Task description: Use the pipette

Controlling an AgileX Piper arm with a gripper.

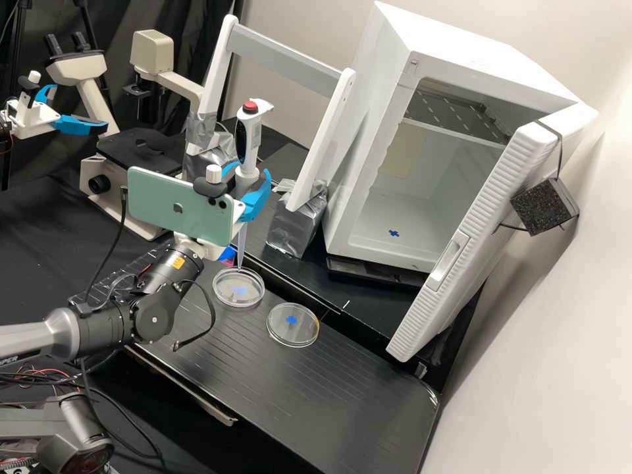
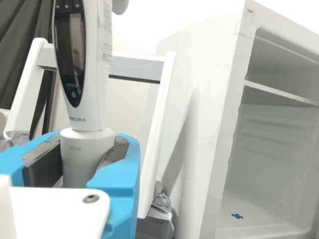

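Jaws gripping pipette, dark display, dishes

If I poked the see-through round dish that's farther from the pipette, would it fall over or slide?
The dish is wide, low and lying flat, so it would probably slide along the black surface instead of tipping. It looks thin-walled and clear, so I'd guess it's stiff and light, and might crack if dropped.
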